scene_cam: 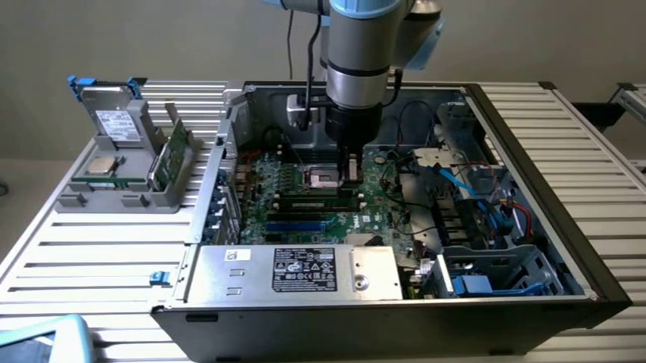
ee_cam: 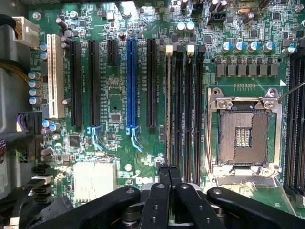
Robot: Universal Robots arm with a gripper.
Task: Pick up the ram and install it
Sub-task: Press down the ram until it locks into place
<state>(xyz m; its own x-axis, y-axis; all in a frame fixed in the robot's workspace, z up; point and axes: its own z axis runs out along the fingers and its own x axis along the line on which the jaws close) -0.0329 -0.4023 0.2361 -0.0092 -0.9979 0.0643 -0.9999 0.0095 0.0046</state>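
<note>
My gripper (scene_cam: 350, 172) hangs low over the motherboard (scene_cam: 379, 215) inside the open computer case, close to the empty processor socket (scene_cam: 325, 178). In the wrist view its two black fingers (ee_cam: 164, 172) are pressed together, shut, with nothing between them. The tips of the gripper (ee_cam: 169, 170) sit right over the end of the outermost memory slot. The ram (ee_cam: 168, 109) stands edge-on in that slot as a thin pale strip running its full length. From the exterior view the ram (scene_cam: 315, 202) shows as a long green stick lying in the slots just in front of the gripper.
A grey parts holder (scene_cam: 101, 200) on the exterior view's left carries a hard drive (scene_cam: 114, 121), a small silver chip (scene_cam: 104, 167) and a green board (scene_cam: 178, 147) standing on edge. Case walls, the power supply (scene_cam: 302, 268), cables (scene_cam: 454, 181) and a drive cage (scene_cam: 495, 272) crowd the motherboard.
</note>
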